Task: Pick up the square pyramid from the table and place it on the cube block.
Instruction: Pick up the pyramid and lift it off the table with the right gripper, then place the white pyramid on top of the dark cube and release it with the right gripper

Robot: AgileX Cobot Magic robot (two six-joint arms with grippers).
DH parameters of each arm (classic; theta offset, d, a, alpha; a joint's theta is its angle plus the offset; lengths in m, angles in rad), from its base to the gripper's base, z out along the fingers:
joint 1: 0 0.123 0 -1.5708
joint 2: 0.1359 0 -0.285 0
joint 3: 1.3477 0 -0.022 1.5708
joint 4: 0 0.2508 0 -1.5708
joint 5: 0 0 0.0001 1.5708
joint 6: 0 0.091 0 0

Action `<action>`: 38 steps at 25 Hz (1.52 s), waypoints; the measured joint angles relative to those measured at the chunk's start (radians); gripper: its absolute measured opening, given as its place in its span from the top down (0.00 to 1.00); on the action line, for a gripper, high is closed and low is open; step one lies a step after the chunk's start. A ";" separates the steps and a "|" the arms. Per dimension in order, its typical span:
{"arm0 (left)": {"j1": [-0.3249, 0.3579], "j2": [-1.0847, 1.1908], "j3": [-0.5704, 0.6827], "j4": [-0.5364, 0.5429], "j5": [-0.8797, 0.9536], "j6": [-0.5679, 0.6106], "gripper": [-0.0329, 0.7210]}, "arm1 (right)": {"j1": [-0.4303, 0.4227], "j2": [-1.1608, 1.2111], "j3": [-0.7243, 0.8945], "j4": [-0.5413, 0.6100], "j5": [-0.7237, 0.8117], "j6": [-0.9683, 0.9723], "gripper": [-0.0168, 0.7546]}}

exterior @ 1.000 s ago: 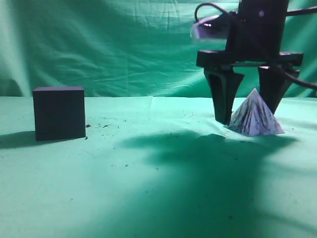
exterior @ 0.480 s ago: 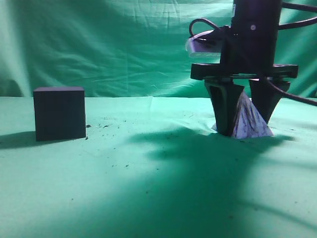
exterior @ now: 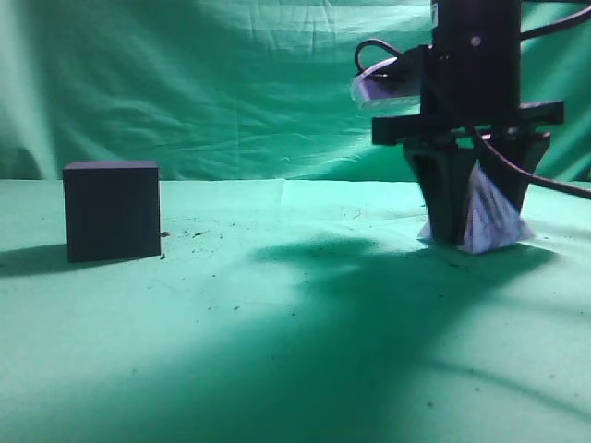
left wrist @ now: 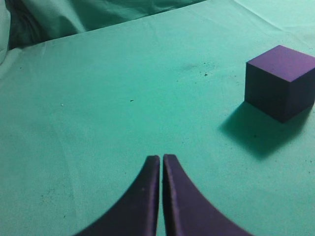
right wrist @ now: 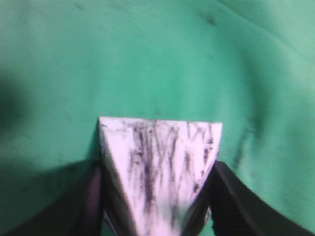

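Observation:
The square pyramid point(exterior: 491, 221), white with dark streaks, stands on the green table point(exterior: 295, 323) at the right. My right gripper point(exterior: 476, 235) reaches down over it, with its two dark fingers pressed against opposite sides. The right wrist view shows the pyramid point(right wrist: 160, 152) filling the gap between the fingers point(right wrist: 157, 169). The dark cube block point(exterior: 112, 210) stands at the left, far from the pyramid. It also shows in the left wrist view point(left wrist: 281, 81), ahead and to the right of my left gripper point(left wrist: 161, 160), which is shut and empty above the cloth.
A wrinkled green curtain point(exterior: 231, 83) hangs behind the table. Small dark specks point(exterior: 194, 233) lie on the cloth beside the cube. A cable point(exterior: 554, 180) trails from the right arm to the right edge.
My right gripper's fingers have closed from a wide straddle onto the pyramid's sides. The pyramid has turned and shifted a little on the cloth. The cube has not moved.

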 joint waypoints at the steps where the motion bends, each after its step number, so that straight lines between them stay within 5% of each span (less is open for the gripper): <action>1: 0.000 0.000 0.000 0.000 0.000 0.000 0.96 | 0.000 0.000 -0.016 -0.016 0.033 -0.002 0.49; 7: 0.000 0.000 0.000 0.000 0.000 0.000 0.96 | 0.015 -0.085 -0.284 0.072 0.181 -0.055 0.47; 21: 0.000 0.000 0.000 0.000 0.000 0.000 0.96 | 0.377 0.156 -0.733 0.097 0.248 -0.065 0.47; 34: 0.000 0.000 0.000 0.000 0.000 0.000 0.96 | 0.416 0.296 -0.777 0.101 0.242 -0.064 0.47; 36: 0.000 0.000 0.000 0.000 0.000 0.000 0.96 | 0.416 0.293 -0.785 0.101 0.240 -0.066 0.56; 38: 0.000 0.000 0.000 0.000 0.000 0.000 0.96 | 0.416 0.288 -0.797 0.101 0.240 -0.066 0.55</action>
